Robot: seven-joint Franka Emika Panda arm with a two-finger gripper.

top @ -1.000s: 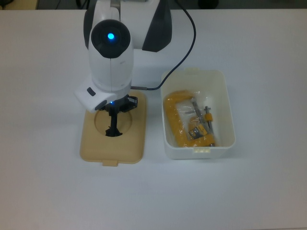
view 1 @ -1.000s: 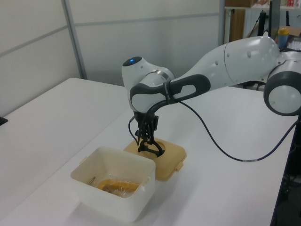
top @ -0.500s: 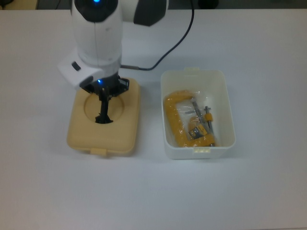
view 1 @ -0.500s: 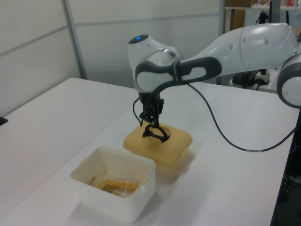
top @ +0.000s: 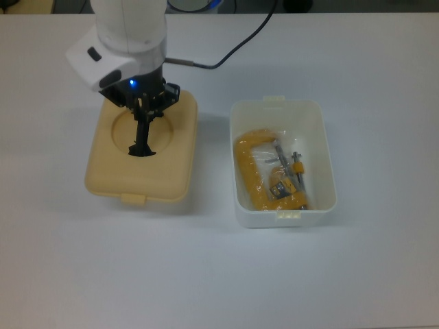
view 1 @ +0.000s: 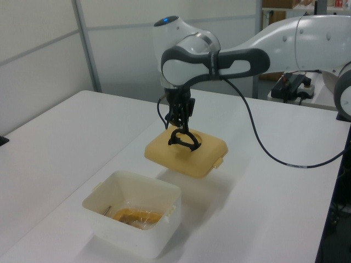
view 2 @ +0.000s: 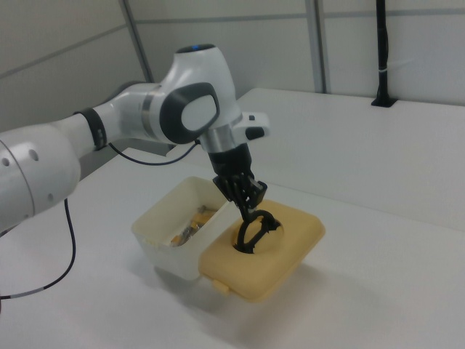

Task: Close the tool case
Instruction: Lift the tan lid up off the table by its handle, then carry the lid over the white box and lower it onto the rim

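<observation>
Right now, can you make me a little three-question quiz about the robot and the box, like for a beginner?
1. True or false: the beige rounded plastic lid rests flat on the white table.
2. What does the end effector hold?
3. The white rectangular plastic tub is: A) open, B) covered, C) tipped over.

Key:
1. False; in the left view it hangs in the air above its shadow.
2. The lid's black handle.
3. A; the orange clamp in a clear bag shows inside.

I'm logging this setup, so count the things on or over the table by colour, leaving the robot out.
White: 1, the tub
Beige: 1, the lid, hanging from the tool
Yellow: 1, the bagged clamp in the tub
Total: 3
</observation>
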